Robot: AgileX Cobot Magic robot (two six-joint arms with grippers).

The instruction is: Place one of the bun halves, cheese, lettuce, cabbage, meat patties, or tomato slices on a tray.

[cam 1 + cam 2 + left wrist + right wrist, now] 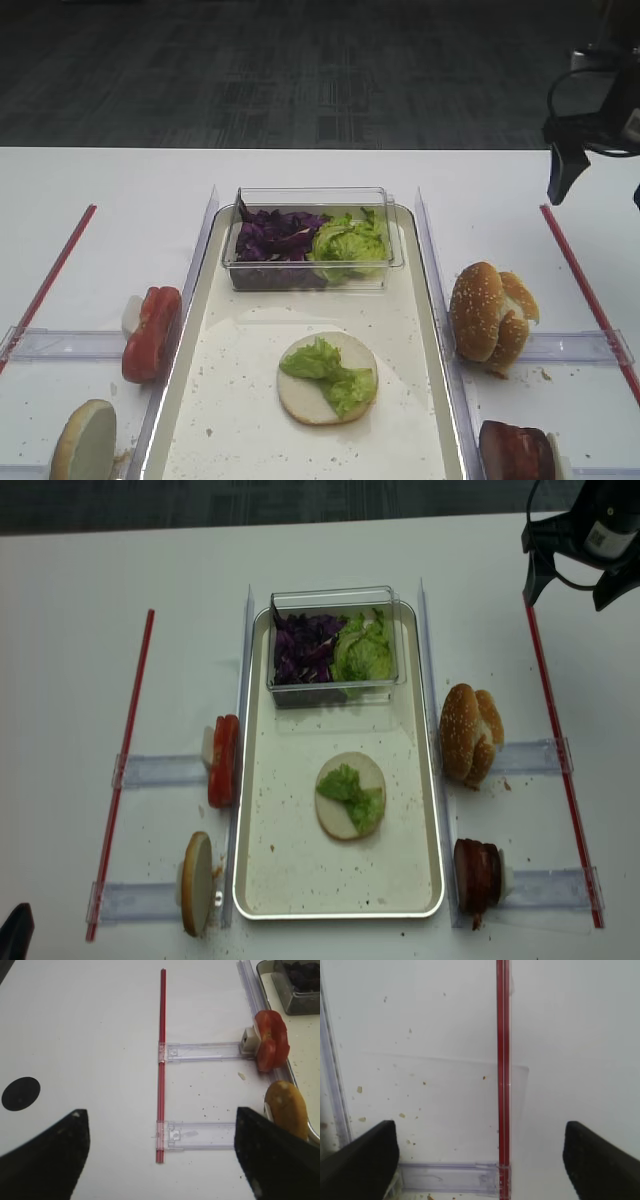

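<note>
White table [300, 170]; meat patties [515, 452] cut off at the frame edge.

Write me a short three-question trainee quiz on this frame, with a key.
1. True or false: lettuce already lies on the bun half in the tray.
2. The tomato slices stand on which side of the tray: A left, B right?
3. What shares the clear tub with the loose lettuce there?

Key: 1 true. 2 A. 3 The purple cabbage, on the tub's left side.
</note>
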